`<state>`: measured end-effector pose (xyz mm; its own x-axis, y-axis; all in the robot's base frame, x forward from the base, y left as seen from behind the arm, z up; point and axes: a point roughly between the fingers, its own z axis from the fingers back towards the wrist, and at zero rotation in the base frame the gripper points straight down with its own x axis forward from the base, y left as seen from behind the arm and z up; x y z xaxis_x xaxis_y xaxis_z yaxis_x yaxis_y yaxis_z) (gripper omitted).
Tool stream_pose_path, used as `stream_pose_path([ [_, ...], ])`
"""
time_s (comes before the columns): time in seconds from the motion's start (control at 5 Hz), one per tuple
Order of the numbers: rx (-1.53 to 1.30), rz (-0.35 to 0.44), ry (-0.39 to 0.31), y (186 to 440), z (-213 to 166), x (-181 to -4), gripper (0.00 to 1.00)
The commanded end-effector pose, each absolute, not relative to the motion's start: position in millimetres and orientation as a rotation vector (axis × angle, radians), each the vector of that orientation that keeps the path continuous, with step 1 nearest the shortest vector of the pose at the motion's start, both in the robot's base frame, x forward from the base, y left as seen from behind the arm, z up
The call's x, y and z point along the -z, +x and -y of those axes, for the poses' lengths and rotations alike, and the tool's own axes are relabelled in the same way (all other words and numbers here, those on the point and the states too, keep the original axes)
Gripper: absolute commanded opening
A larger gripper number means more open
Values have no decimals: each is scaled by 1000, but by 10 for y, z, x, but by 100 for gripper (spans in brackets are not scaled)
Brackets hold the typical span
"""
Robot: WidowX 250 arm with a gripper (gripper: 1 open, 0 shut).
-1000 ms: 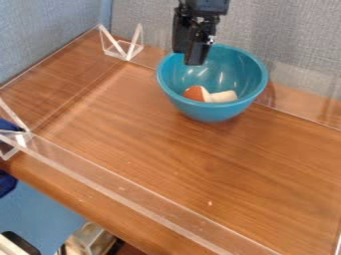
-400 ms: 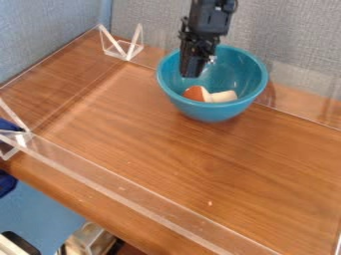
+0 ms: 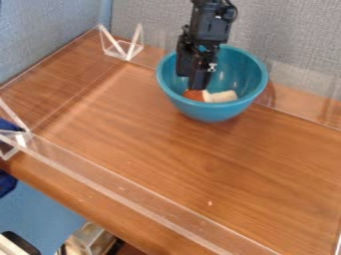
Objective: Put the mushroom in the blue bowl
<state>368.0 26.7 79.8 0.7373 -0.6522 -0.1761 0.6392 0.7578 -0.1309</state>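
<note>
The blue bowl point(image 3: 246, 70) stands at the far side of the wooden table, next to the clear back wall. The mushroom point(image 3: 200, 95) lies on its side at the bottom of the bowl, orange cap to the left and cream stem to the right. My gripper point(image 3: 197, 80) points almost straight down inside the bowl's left half, just above the mushroom's cap. Its black fingers point(image 3: 188, 66) look parted, with nothing between them. Whether a fingertip touches the cap I cannot tell.
Low clear acrylic walls point(image 3: 286, 98) run around the wooden tabletop point(image 3: 173, 159). Clear triangular brackets stand at the back left corner point(image 3: 123, 45) and at the left edge point(image 3: 11, 137).
My gripper has come down from above the bowl's rim into the bowl, close over the mushroom. The mushroom and the bowl have stayed in place.
</note>
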Motion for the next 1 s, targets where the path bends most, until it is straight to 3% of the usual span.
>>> stream_pose_path([
  [0.0, 711, -173, -34, 3683, -246, -1014, 100],
  [0.6, 700, -146, 23, 3579, -196, -1438, 100],
  [0.8, 697, -147, 32, 3538, -187, -1494, 100],
])
